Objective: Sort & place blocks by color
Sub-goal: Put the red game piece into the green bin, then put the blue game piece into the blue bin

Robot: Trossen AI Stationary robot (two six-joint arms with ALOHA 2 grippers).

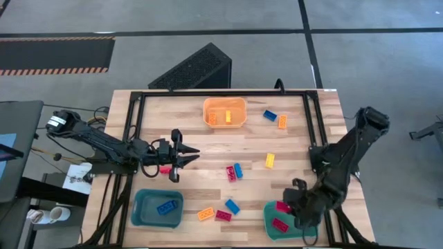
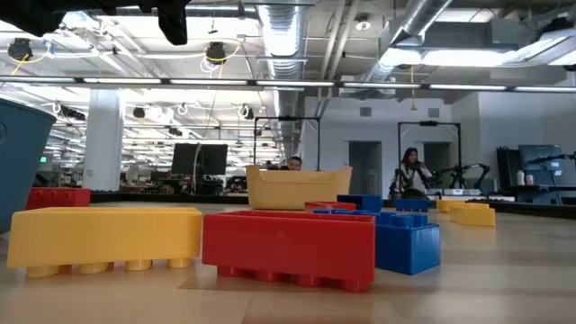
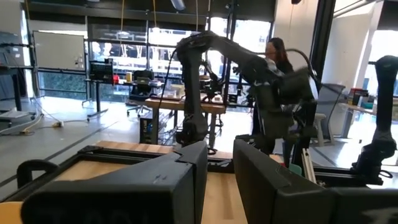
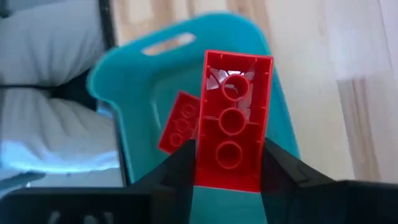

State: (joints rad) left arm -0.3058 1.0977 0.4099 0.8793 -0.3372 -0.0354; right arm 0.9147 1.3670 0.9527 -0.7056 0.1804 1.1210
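Note:
My right gripper [image 1: 293, 205] is at the table's near right, over a teal bin [image 1: 268, 211], opening to let go of a red brick [image 4: 231, 124]. A second red brick [image 4: 180, 121] lies on the bin's floor. My left gripper [image 1: 194, 155] is nearly closed and empty at the table's left middle, level and pointing right; a red brick [image 1: 165, 169] lies on the table beside its wrist. Loose bricks lie mid-table: yellow [image 1: 270, 160], and red [image 1: 230, 173] next to blue [image 1: 238, 170]. Blue [image 1: 232, 205], orange [image 1: 205, 214] and red [image 1: 223, 216] bricks lie near the front. My right gripper has the red brick's two long sides [image 4: 202, 165] between its two fingers [image 4: 177, 171], near one end. The brick's hollow underside faces the wrist camera and its free end sticks out past the fingertips. It is above the teal bin's floor.
An orange bin [image 1: 225, 112] with an orange and a yellow brick stands at the far middle, with a blue brick [image 1: 270, 115] and an orange one [image 1: 282, 122] to its right. A second teal bin [image 1: 158, 207] at the near left holds a blue brick [image 1: 166, 207]. A black frame [image 1: 138, 104] borders the table.

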